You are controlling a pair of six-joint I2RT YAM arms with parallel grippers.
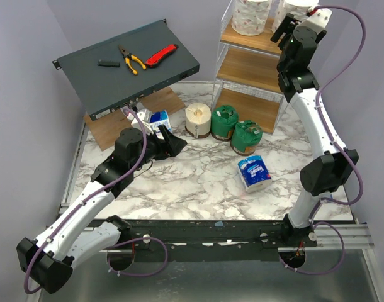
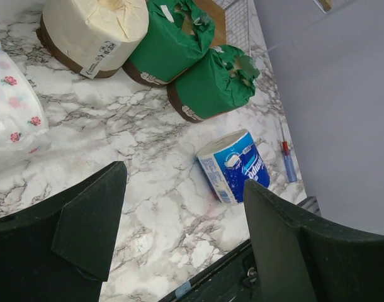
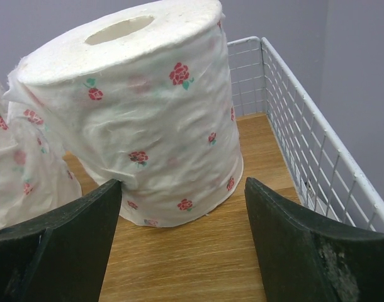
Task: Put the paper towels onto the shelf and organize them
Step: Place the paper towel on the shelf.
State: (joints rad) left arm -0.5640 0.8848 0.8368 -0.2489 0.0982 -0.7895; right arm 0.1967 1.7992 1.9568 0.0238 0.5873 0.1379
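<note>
The right tool point(image 1: 284, 30) is held spread at the top tier of the shelf point(image 1: 248, 66). A rose-printed roll point(image 3: 160, 119) is seen standing upright on the board between its jaws, near the wire side wall. Whether a finger touches the wrapper cannot be told. A second printed roll point(image 3: 22, 163) is set just beside it, so the top tier is judged to be filled as a row, like beside like.

The left tool point(image 1: 174, 143) is likewise spread and pinches nothing. It is held well above the marble worktop point(image 1: 198, 182), turned toward the rolls not yet shelved, presumably so that one can be taken up. A third printed roll point(image 2: 12, 113) lies just beside it. Farther off, the cream roll point(image 2: 94, 28), two green-wrapped rolls point(image 2: 170, 47) and a blue-and-white pack point(image 2: 233, 167) are seen on the marble. The two lower tiers show bare wood where visible, so most of the task is judged undone.
</note>
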